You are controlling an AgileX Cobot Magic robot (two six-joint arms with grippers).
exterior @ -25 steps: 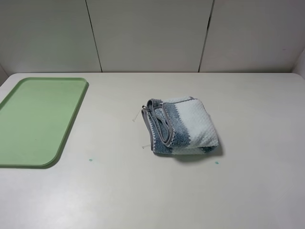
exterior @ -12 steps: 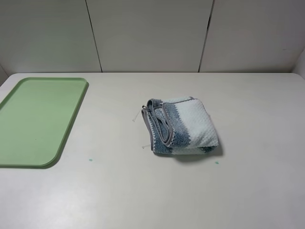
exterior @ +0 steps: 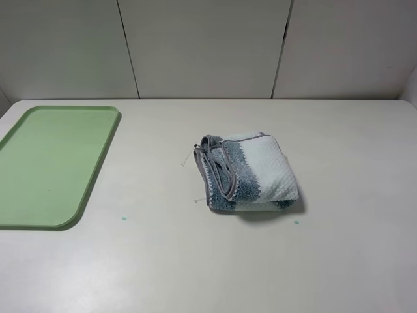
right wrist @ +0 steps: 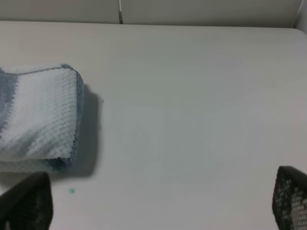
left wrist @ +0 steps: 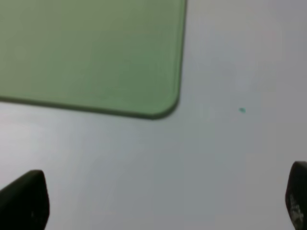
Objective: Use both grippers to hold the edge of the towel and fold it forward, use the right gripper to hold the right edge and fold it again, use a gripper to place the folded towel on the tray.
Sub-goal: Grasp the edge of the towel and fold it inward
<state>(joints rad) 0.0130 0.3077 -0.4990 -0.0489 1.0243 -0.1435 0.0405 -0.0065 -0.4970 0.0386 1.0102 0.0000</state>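
Observation:
The blue and whitish striped towel [exterior: 249, 173] lies folded into a small thick bundle on the white table, a little right of centre, its grey piped edge [exterior: 210, 189] showing on the left side. The light-green tray [exterior: 51, 163] sits at the table's left with nothing on it. Neither arm shows in the high view. The left wrist view holds a rounded corner of the tray [left wrist: 96, 52], with my left gripper [left wrist: 163, 201] open over bare table. My right gripper [right wrist: 158, 203] is open too, beside the towel [right wrist: 38, 115] and apart from it.
White wall panels stand behind the table's far edge. Small green specks mark the tabletop [exterior: 124, 218] near the tray's front corner and in front of the towel. Two small clear tags lie by the towel's left side.

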